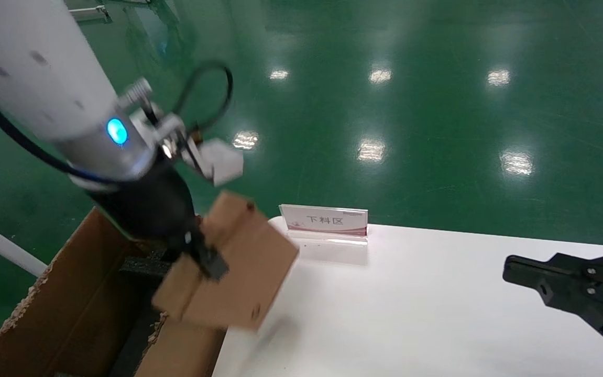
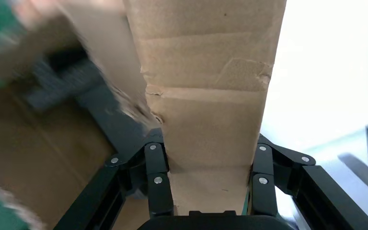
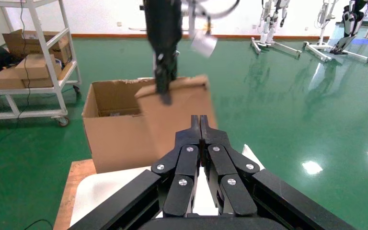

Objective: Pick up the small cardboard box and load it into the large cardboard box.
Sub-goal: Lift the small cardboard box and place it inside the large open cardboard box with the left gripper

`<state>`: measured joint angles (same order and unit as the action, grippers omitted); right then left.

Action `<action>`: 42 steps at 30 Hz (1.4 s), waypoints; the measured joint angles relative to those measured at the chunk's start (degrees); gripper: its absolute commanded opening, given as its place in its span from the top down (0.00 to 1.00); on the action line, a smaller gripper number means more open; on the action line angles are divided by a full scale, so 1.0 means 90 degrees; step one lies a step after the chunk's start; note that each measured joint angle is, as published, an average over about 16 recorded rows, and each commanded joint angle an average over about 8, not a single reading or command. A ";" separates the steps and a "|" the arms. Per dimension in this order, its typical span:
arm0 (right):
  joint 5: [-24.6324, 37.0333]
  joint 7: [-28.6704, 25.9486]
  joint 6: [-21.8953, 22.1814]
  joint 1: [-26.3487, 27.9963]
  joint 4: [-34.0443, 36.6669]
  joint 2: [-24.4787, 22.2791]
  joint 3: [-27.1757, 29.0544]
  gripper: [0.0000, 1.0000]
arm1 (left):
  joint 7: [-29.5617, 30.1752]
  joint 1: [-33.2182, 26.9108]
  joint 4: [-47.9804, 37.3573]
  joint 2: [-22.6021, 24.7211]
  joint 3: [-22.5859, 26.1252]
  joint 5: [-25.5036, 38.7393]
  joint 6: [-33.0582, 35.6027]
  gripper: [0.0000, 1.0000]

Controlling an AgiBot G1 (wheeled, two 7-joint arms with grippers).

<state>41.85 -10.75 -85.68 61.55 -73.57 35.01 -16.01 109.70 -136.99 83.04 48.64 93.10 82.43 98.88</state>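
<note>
While the left claw [image 1: 204, 256] grips the small cardboard box [image 1: 233, 262] by its upper part, the carton hangs tilted in the air, clear of the white desk [image 1: 437, 303] and right at that desk's left edge, partly over the open top of the large cardboard box [image 1: 70, 298]. Seen from the left wrist, the black fingers [image 2: 155, 179] press on both sides of the small cardboard box [image 2: 211, 110], which fills the gap between them, with the blurred brown wall and dark padding of the large cardboard box [image 2: 38, 139] off to one side. That large carton stands on a wooden surface [image 1: 437, 104] just beside the desk, its flap edges ragged and black foam [image 1: 141, 264] showing inside. From the right wrist, the small cardboard box [image 3: 182, 115] hangs in front of the large cardboard box [image 3: 110, 129]. Off to the right, the right claw [image 1: 516, 272] hovers over the desk, well apart from both cartons; in its own wrist view the right claw [image 3: 200, 122] is clenched, tips pressed together on nothing. A small white sign [image 1: 325, 222] with red trim stands near the desk's far edge.
</note>
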 measured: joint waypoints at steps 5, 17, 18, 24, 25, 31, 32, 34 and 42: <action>0.0000 0.0000 0.0000 0.0000 0.0000 0.0000 0.0000 0.00 | -0.0225 -0.0656 0.0093 -0.0193 -0.0168 0.0255 0.0045 1.00; 0.0000 0.0000 0.0000 0.0000 0.0000 0.0000 0.0000 0.00 | -0.0721 -0.2760 0.0174 -0.0219 0.1156 -0.0049 0.0081 1.00; 0.0000 0.0000 0.0000 0.0000 0.0000 0.0000 0.0000 0.00 | -0.0742 -0.2940 0.0177 -0.0167 0.1381 -0.0149 0.0082 1.00; 0.0000 0.0000 0.0000 0.0000 0.0000 0.0000 0.0000 0.00 | -0.0836 -0.3876 0.0187 0.0258 0.2949 -0.0936 0.0087 1.00; 0.0000 0.0000 0.0000 0.0000 0.0000 0.0000 0.0000 0.00 | -0.0850 -0.3998 0.0188 0.0336 0.3225 -0.1082 0.0087 1.00; 0.0000 0.0000 0.0000 0.0000 0.0000 0.0000 0.0000 0.00 | -0.0914 -0.4438 0.0191 0.0697 0.4696 -0.1874 0.0089 1.00; 0.0000 0.0000 0.0000 0.0000 0.0000 0.0000 0.0000 0.00 | -0.0927 -0.4480 0.0189 0.0732 0.4907 -0.1981 0.0089 1.00; 0.0000 0.0000 0.0000 0.0000 0.0000 0.0000 0.0000 0.00 | -0.0960 -0.4552 0.0179 0.0786 0.5311 -0.2172 0.0090 1.00; 0.0000 0.0000 0.0000 0.0000 0.0000 0.0000 0.0000 0.00 | -0.1146 -0.4697 0.0053 0.0720 0.6377 -0.2482 0.0089 1.00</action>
<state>41.85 -10.75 -85.68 61.55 -73.57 35.01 -16.01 99.38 -179.27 83.51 55.12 150.49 60.09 99.68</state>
